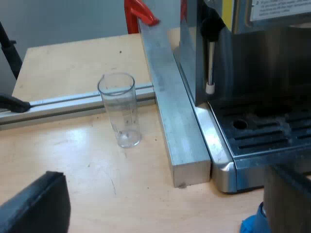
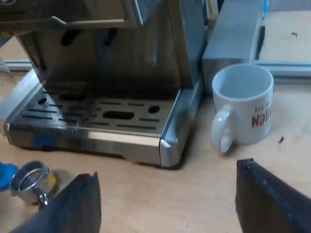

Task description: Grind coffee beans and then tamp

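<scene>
Resting on wooden table (image 2: 146, 194): round metal holder (image 2: 30, 177) beside blue tamper (image 2: 5, 175).

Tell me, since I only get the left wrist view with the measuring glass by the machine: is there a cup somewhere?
Observer: Yes, a white mug stands upright on the table beside the drip tray.
Operator: And that metal coffee holder?
Observer: The metal holder lies loose on the table in front of the drip tray, not locked in.
Operator: Is the right claw holding anything?
Observer: No, the right claw is open, with nothing between its fingers.
</scene>
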You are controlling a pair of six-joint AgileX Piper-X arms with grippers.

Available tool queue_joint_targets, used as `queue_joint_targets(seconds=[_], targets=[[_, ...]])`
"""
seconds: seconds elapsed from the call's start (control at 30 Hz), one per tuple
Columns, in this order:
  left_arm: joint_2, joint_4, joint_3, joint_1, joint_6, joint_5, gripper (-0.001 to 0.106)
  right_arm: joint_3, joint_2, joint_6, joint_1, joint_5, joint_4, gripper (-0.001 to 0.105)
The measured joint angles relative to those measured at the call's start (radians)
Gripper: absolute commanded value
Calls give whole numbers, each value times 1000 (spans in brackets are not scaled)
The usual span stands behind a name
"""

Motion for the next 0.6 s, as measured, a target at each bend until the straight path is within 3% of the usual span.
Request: queue_joint_targets(seconds=[0.23, 0.6], targets=[[0, -10, 74, 0, 0, -2, 81, 89, 0, 4, 0, 0, -6, 60], [0, -47, 109, 0, 0, -2, 81, 99, 0, 12, 0, 0, -27, 60]])
